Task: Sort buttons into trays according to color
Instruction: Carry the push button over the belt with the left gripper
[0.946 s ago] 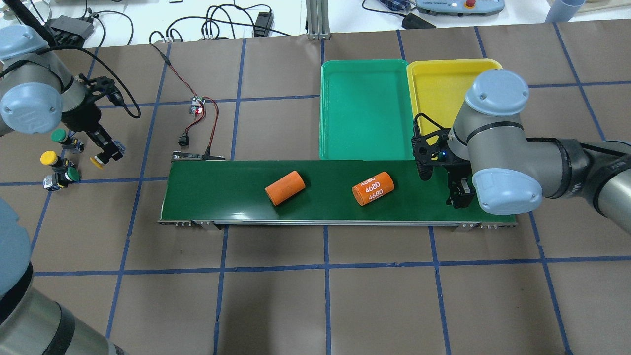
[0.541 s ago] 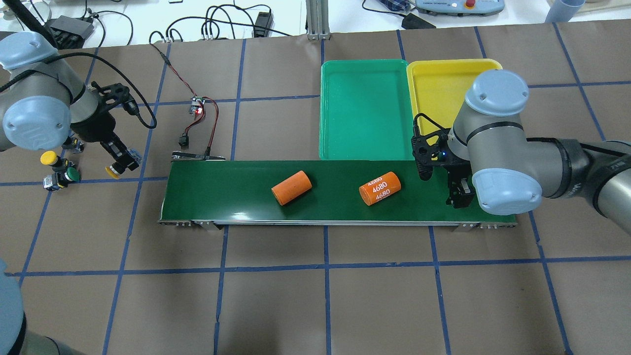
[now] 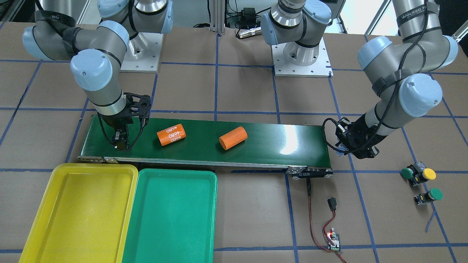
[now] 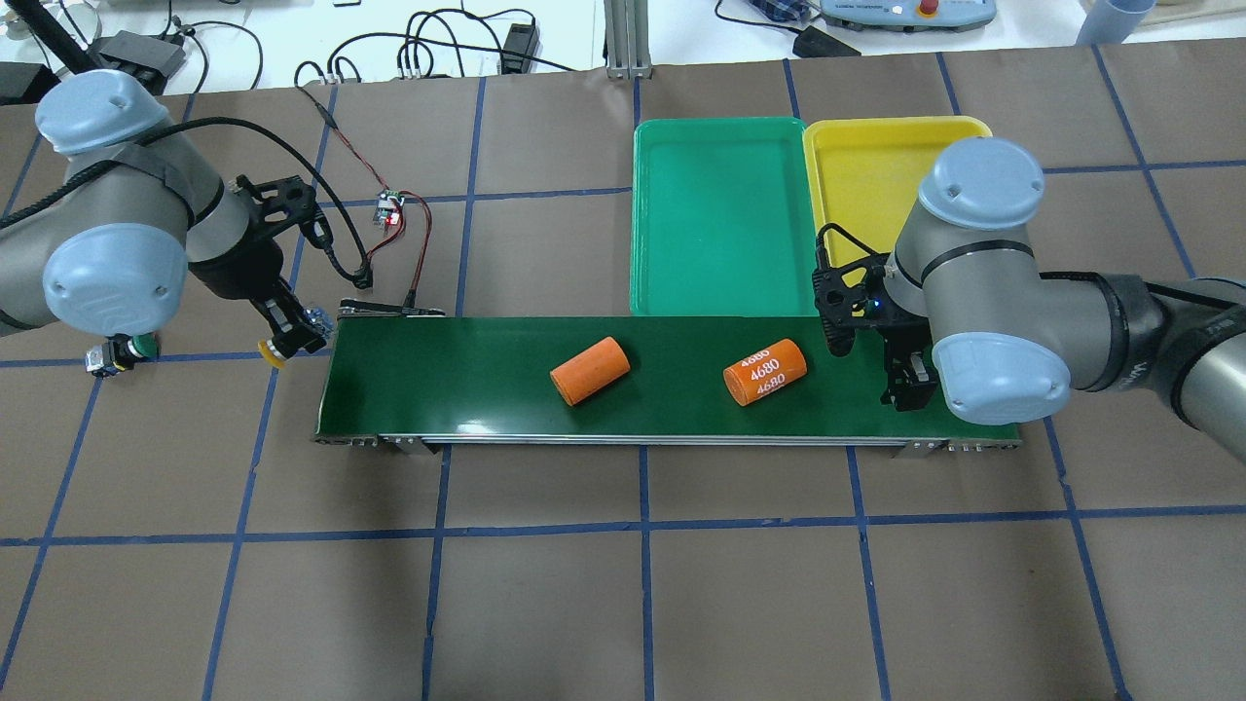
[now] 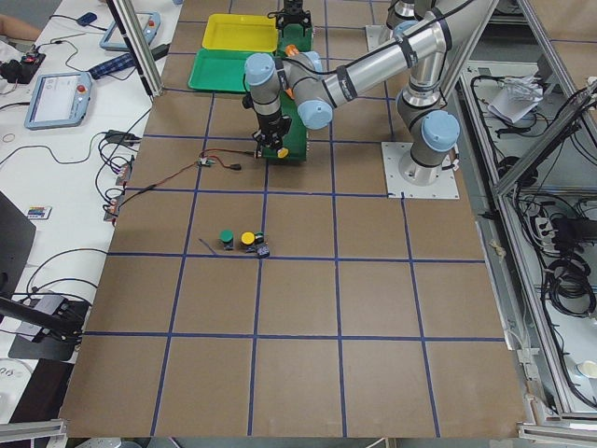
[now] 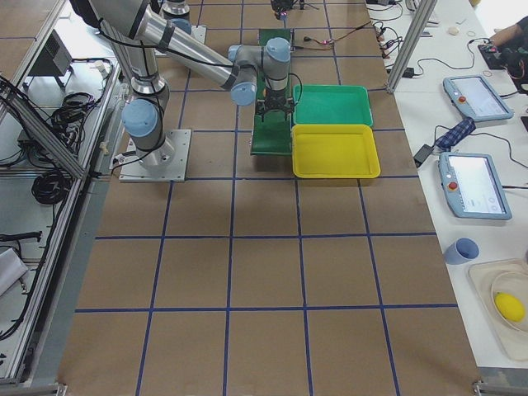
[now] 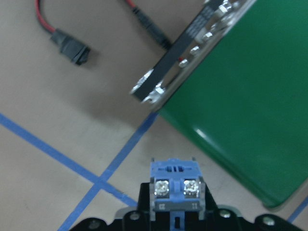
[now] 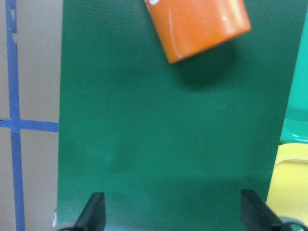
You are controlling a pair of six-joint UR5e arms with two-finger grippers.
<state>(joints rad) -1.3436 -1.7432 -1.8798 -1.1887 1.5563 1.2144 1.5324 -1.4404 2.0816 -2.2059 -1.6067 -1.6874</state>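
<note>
Robotics lab: table [image 4: 750, 604] w/ brown paper + blue tape grid, teach pendants [image 6: 473, 185] on side bench at 3 o'clock, cables [image 4: 458, 47] at 12, alu frame post [image 4: 628, 37], bolted arm bases [image 3: 299, 60].

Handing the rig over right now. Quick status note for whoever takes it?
Left gripper: shut on a yellow-capped push-button switch with a grey-blue body, beside the left end of the long dark-green conveyor belt.
Right gripper: open, empty, over the belt's other end.
On the table: two green-capped buttons and one yellow-capped button.
Two orange cylinders lie on the belt.
Done: nothing; shallow yellow plastic tray and shallow green plastic tray both empty.
Left: all four buttons to matching trays.
</note>
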